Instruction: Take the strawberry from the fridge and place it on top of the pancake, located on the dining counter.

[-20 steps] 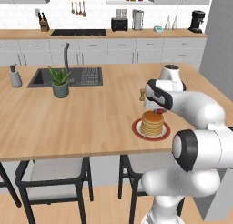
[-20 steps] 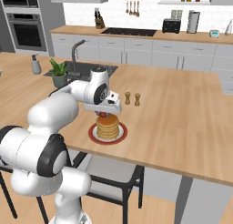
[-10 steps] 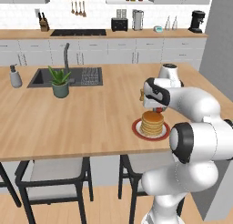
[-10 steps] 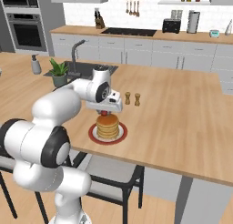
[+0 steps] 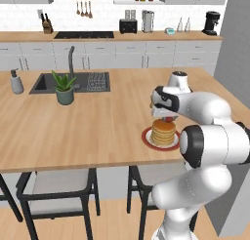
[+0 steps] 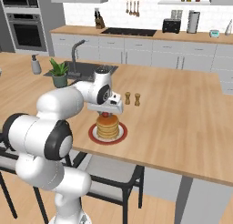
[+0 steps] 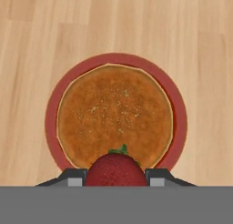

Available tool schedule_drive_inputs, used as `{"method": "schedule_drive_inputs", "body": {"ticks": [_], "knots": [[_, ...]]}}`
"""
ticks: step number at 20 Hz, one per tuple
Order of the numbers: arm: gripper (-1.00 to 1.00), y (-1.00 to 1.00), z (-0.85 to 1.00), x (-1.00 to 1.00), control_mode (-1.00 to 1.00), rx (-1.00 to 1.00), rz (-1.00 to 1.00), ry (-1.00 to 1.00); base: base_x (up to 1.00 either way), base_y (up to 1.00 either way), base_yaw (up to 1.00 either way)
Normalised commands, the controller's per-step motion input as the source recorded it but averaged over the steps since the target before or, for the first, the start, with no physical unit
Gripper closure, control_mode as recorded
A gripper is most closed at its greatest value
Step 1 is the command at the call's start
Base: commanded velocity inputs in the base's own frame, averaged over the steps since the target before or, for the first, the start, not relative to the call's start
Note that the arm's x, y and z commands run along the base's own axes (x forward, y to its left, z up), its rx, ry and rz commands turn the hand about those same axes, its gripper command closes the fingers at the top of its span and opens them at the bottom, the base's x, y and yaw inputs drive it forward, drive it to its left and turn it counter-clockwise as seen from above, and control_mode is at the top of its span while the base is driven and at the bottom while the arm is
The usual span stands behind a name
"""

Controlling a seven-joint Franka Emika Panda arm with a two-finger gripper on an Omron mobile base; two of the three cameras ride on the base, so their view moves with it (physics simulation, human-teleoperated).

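The pancake (image 5: 163, 132) (image 6: 107, 125) (image 7: 113, 114) is a golden stack on a red-rimmed plate (image 7: 178, 123) near the front edge of the dining counter (image 5: 93, 127) (image 6: 182, 123). My gripper (image 5: 168, 119) (image 6: 106, 114) (image 7: 116, 175) hangs just above the stack, pointing down, shut on the strawberry (image 7: 116, 169). In the hand view the dark red berry with its green leaf sits between the two finger tips (image 7: 75, 176), over the near edge of the pancake. The fridge is out of view.
A salt and pepper pair (image 6: 132, 98) stands just behind the plate. A sink (image 5: 73, 82), tap (image 5: 71, 58), potted plant (image 5: 64, 87) and soap bottle (image 5: 16, 81) lie at the counter's left. Stools (image 5: 56, 185) stand under the near edge.
The arm has shifted slightly, bringing the gripper with the strawberry closer over the pancake stack. The plate and stack have not moved.
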Motion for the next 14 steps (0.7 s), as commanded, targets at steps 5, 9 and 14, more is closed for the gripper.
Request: {"method": "schedule_drive_inputs", "body": {"ticks": [5, 9, 14], "knots": [[1.0, 0.0, -0.17, 0.13, -1.0, 0.0, 0.0, 0.0, 0.0, 0.0, 0.0], [1.0, 0.0, -0.22, 0.13, -1.0, 0.0, 0.0, 0.0, 0.0, 0.0, 0.0], [1.0, 0.0, -0.1, 0.07, -1.0, 0.0, 0.0, 0.0, 0.0, 0.0, 0.0]]}}
